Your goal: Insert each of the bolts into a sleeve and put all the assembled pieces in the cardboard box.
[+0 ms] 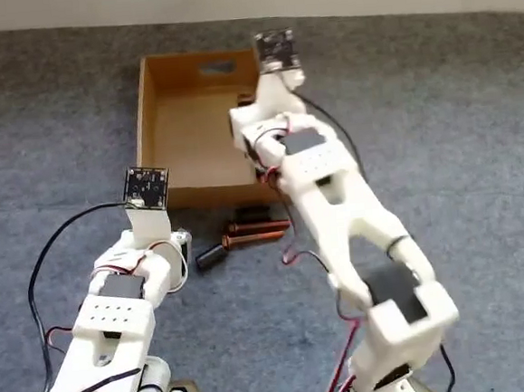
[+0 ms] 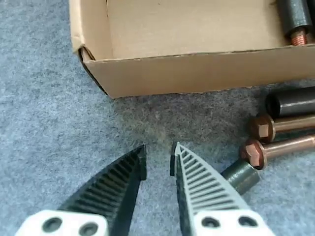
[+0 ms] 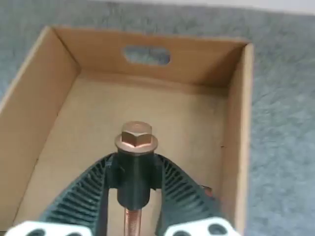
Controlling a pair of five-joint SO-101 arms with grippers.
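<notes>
— Cardboard box: right gripper above it, clamped on black sleeve, copper bolt through it.
— Left gripper?
— Narrow gap, holding nothing, over desk. Loose bolts at its 3 o'clock, box's 6.

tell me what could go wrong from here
1. The right gripper clamps only the sleeve; the bolt might slip out if tilted.
2. Released here, it may strike the assembled piece already in the cardboard box.
3. The open left gripper could nudge the loose sleeve beside it.
</notes>
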